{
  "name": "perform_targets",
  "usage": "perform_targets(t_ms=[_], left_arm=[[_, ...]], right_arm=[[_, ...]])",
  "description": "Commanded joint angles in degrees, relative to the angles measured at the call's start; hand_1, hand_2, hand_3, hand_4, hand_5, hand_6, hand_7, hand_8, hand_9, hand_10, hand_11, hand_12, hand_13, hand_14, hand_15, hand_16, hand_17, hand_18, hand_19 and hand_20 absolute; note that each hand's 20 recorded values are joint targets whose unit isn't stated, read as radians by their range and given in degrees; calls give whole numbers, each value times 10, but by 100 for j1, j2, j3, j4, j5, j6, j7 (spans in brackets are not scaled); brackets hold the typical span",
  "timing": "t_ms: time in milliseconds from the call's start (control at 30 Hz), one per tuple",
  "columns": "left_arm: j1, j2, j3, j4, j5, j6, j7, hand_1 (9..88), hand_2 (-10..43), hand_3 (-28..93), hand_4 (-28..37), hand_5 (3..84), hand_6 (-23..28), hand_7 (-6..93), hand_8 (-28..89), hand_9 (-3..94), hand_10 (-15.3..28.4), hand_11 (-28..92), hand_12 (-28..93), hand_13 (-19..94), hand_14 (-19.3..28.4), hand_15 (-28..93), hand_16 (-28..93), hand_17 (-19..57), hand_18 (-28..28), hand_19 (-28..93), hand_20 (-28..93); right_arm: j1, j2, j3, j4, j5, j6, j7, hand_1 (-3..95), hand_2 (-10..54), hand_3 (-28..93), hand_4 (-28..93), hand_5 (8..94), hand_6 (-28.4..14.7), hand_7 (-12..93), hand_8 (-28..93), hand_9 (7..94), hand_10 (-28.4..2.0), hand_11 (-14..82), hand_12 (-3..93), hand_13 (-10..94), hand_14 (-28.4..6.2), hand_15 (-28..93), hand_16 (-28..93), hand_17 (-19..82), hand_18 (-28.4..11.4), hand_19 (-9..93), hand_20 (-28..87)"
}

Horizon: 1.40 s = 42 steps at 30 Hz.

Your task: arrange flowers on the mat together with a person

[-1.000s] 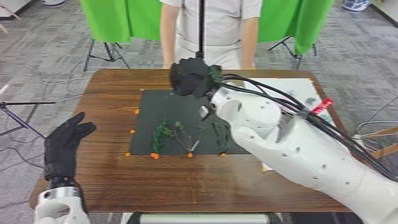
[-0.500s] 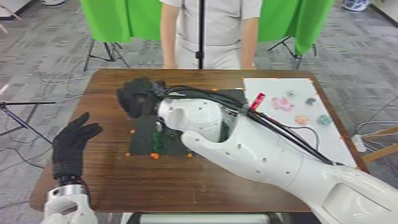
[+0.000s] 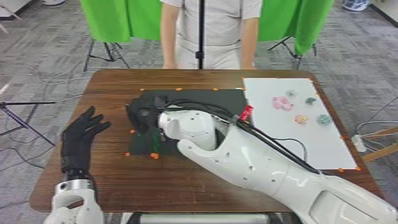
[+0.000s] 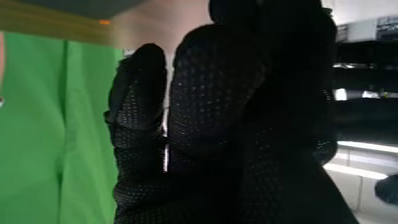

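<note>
Note right hand (image 3: 142, 115) above the left part of the dark mat (image 3: 213, 96), at the end of the white right arm (image 3: 266, 165) from the bottom right of the head view. In the right wrist view, record long straight fingers (image 4: 209, 90), close together, with no curl; read as closed. Cannot tell of any flower in its grasp.

Note left hand (image 3: 82, 136) by the bench's left edge, open, with fingers straight and slightly spread, thumb well apart.

Locate the mat mid-bench (image 3: 115, 185), with green stems (image 3: 158, 142) on its left part, near the right hand and partly hidden.

Just beside the mat, to the right, log white sheet (image 3: 266, 90). On it, count five flowers: one pink (image 3: 282, 103), one pale (image 3: 291, 93), one small and dark (image 3: 310, 101), one peach (image 3: 301, 119), one blue-green (image 3: 324, 119); peach and blue-green close together, nearer the robot.

Also list orange marks (image 3: 155, 156) along the mat's border.
</note>
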Motion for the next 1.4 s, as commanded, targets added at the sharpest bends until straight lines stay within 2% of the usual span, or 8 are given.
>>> perform_targets(t_ms=[33,333,367,433,800,1000,1233,1400], left_arm=[[56,-64,95,61,39,-104,-41,261,104,635,-182,442,97,50,-69,407,131,275,56,432,189,259,-14,113,138,125,232],[60,-65,97,53,58,-130,-59,267,93,627,-178,436,90,57,-67,408,121,281,51,433,183,255,-14,113,136,120,233],[47,-65,103,59,62,-122,-58,268,92,625,-176,436,90,57,-68,407,117,280,51,434,182,253,-13,113,136,119,234],[67,-62,92,46,58,-120,-49,272,86,623,-169,437,89,61,-68,406,119,280,50,434,181,251,-12,114,136,118,234],[223,-69,6,-77,63,-60,-37,253,67,631,-185,462,44,137,-76,489,129,265,109,440,179,244,12,118,130,103,235],[279,-91,-51,-155,123,-133,-113,230,47,667,-214,491,36,153,-68,517,144,251,142,442,186,245,19,119,130,103,233],[451,-152,-84,-299,373,-208,-194,231,33,686,-228,501,38,151,-61,520,141,248,154,437,191,246,20,119,129,101,232],[411,-203,21,-352,634,-383,-242,233,27,692,-231,506,38,150,-59,521,143,245,158,436,192,246,20,118,128,99,230]], right_arm=[[34,-16,-2,45,-269,-204,34,832,-95,-283,337,775,134,149,59,885,-32,25,276,937,5,485,249,549,-136,771,339],[105,59,-31,-38,-342,-244,86,728,-95,-255,410,681,147,177,-10,841,-47,115,191,937,4,447,291,539,-137,755,361],[113,63,-28,-23,-358,-267,71,545,-95,284,7,676,146,177,-36,838,-48,123,179,937,3,444,295,538,-137,747,376],[130,109,-63,-38,-418,-268,85,450,-95,568,-213,674,144,177,-53,837,-50,127,170,937,2,438,298,536,-137,743,381],[1,933,703,-1374,415,215,309,411,-95,686,-243,685,113,191,-69,836,-66,128,173,937,2,424,321,532,-137,742,378],[-1734,1822,2568,-2887,2411,1649,486,400,-95,722,-246,684,57,189,-54,805,-87,147,184,893,-26,364,343,470,-150,683,375],[-4846,1530,5619,-3724,5808,1188,-899,229,-15,696,-165,629,3,135,-89,640,-146,96,166,575,-129,167,276,292,-148,268,366],[-6304,775,6556,-3903,6848,1436,-1530,138,20,714,-156,484,-6,68,-66,461,-153,52,141,346,-138,90,206,213,-154,88,306]])
